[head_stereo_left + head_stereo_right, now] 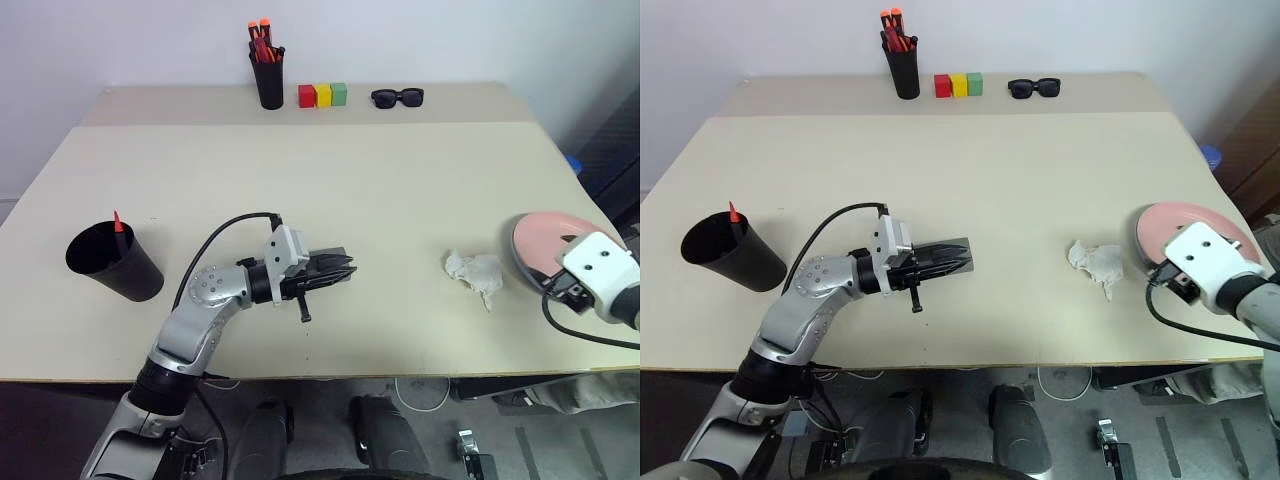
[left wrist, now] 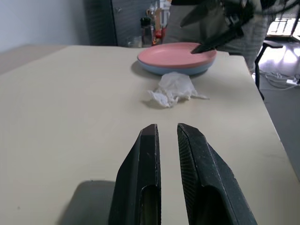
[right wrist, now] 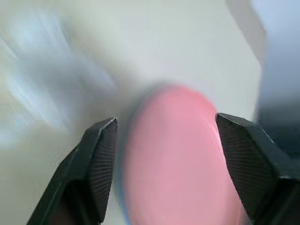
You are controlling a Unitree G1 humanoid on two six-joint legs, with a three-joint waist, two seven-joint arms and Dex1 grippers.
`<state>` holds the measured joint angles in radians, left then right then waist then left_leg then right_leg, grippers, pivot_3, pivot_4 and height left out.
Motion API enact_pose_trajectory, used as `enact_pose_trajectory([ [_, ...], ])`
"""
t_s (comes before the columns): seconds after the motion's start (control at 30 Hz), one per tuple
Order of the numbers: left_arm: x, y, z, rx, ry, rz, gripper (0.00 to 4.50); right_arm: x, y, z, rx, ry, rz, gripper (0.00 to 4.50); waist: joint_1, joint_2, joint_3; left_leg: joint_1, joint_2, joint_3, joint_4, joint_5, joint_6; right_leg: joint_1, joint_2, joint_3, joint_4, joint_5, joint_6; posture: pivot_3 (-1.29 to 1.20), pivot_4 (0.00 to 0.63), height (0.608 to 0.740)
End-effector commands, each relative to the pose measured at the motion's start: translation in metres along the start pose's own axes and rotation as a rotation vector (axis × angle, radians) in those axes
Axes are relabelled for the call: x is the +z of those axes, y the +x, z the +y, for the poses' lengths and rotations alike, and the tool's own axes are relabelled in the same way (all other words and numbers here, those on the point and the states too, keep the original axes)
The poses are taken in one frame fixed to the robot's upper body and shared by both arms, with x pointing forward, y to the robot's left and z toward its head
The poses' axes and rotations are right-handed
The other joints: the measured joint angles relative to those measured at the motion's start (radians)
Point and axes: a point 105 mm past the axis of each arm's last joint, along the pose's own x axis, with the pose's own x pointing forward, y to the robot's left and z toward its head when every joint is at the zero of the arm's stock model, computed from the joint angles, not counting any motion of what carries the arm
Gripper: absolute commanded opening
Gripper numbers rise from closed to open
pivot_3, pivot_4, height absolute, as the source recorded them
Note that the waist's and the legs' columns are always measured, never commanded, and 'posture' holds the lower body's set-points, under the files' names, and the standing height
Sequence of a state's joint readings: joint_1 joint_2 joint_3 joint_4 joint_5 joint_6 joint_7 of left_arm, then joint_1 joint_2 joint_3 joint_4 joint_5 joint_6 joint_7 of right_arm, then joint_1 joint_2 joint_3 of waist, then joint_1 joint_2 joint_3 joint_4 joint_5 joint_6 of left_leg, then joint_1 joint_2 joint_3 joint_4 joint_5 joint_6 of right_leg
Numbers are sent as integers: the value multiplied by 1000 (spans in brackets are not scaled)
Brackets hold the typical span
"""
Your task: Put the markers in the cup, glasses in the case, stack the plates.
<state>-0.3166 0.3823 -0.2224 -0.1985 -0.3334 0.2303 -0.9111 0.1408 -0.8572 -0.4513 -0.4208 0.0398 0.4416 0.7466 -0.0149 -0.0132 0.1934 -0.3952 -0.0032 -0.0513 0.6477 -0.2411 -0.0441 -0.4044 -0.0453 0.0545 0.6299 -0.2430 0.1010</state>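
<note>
On the table's right edge the pink plate point(image 2: 177, 54) already sits stacked on the blue plate point(image 2: 164, 70), the right gripper point(image 3: 164, 154) open above them, a red marker point(image 1: 118, 222) stands in the cup point(image 1: 110, 262), while the left gripper point(image 1: 340, 270), nearly shut and empty, hovers mid-table.

The pink plate point(image 1: 545, 245) at the right edge of the head views is partly covered by the right arm's white wrist housing, and the blue plate point(image 2: 174, 70) under it shows as a thin rim in the left wrist view. The right wrist view is smeared; the plate there is a soft pink patch. In the cup point(image 1: 110, 262) at left, one marker point(image 1: 118, 222) shows a red tip, the rest sunk inside. The grey case point(image 1: 952, 243) is mostly hidden behind the left gripper point(image 1: 962, 260). The right arm is cut off at the frame's right edge.
</note>
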Motion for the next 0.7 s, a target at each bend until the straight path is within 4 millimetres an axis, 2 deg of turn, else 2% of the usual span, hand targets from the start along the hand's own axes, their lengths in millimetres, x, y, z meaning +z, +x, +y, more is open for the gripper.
enact_pose_trajectory([
  [0.03,5,-3,-1,16,40,-14,598,15,4,25,138,45,-64,3503,3,0,0,0,0,0,0,0,0,0,0,0,0,0,0,0,150,740],
  [0.13,3,-5,-2,29,41,-11,598,1,16,38,158,45,-11,3503,4,0,0,0,0,0,0,0,0,0,-1,0,-1,0,0,0,150,740],
  [0.27,4,-5,-4,40,45,-12,598,-27,31,37,73,39,83,3503,4,-1,0,-1,0,0,0,0,0,0,-1,0,-1,0,-1,0,150,740],
  [0.33,5,-5,-4,44,47,-13,598,-35,33,41,72,56,99,2974,3,0,0,-1,0,0,0,0,0,0,-1,0,-1,1,-2,0,150,740],
  [0.4,6,-4,-5,46,46,-15,598,-33,31,41,65,67,84,2200,3,0,0,-1,0,0,0,0,0,0,-1,0,-1,1,-2,0,150,740],
  [0.53,8,-2,-7,35,39,-17,598,-24,27,29,-8,78,46,140,3,0,0,-1,0,0,0,0,0,0,-1,0,-1,1,-1,0,150,740],
  [0.57,8,0,-7,32,36,-19,598,-21,24,25,-24,78,42,27,3,0,0,-1,0,0,0,0,0,0,-1,0,-1,0,-1,0,150,740],
  [0.7,10,4,-7,23,25,-27,598,-13,13,7,-96,57,34,27,3,0,0,-1,0,0,0,0,0,0,-1,0,-1,0,1,0,150,740],
])
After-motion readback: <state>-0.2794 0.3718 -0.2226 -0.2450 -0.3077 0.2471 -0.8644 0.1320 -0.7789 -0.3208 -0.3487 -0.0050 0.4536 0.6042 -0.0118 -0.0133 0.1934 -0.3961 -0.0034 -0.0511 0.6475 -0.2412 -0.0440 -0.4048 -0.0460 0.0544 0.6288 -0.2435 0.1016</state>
